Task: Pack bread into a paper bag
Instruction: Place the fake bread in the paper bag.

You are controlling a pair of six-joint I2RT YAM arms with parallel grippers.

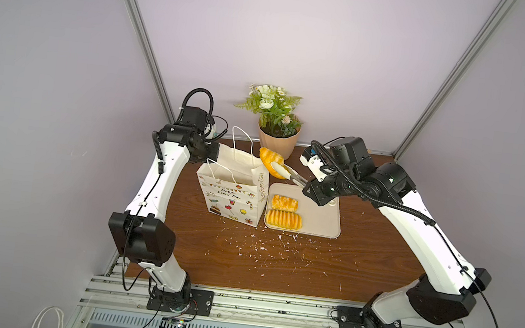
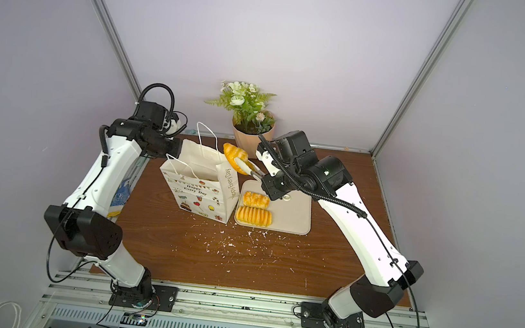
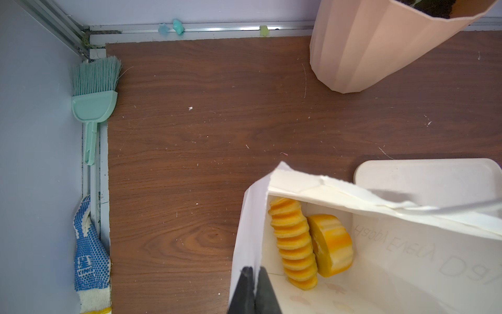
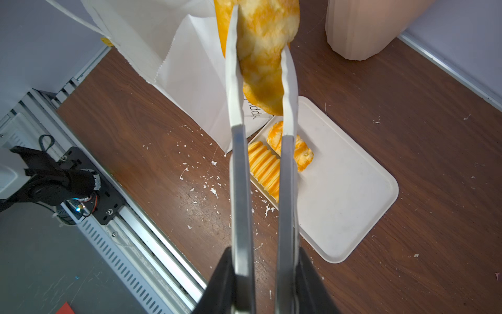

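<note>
Golden croissant (image 4: pixel 267 40) hangs pinched between the white tips of the tongs (image 4: pixel 239 190), and your right gripper (image 4: pixel 264 288) is clamped on their metal handles. It hovers over the rim of the paper bag (image 1: pixel 230 195) on the tray side, near the flowerpot (image 1: pixel 277 146). Your left gripper (image 3: pixel 254 285) has its fingers closed on the bag's opposite wall, and the mouth stands open. Inside lie a ridged loaf (image 3: pixel 294 244) and a short (image 3: pixel 331 244), thick piece of bread, touching. On the tray (image 1: pixel 322 218) beside the bag rest a braided bun (image 1: pixel 284 203) and a second ridged loaf (image 1: pixel 283 219).
</note>
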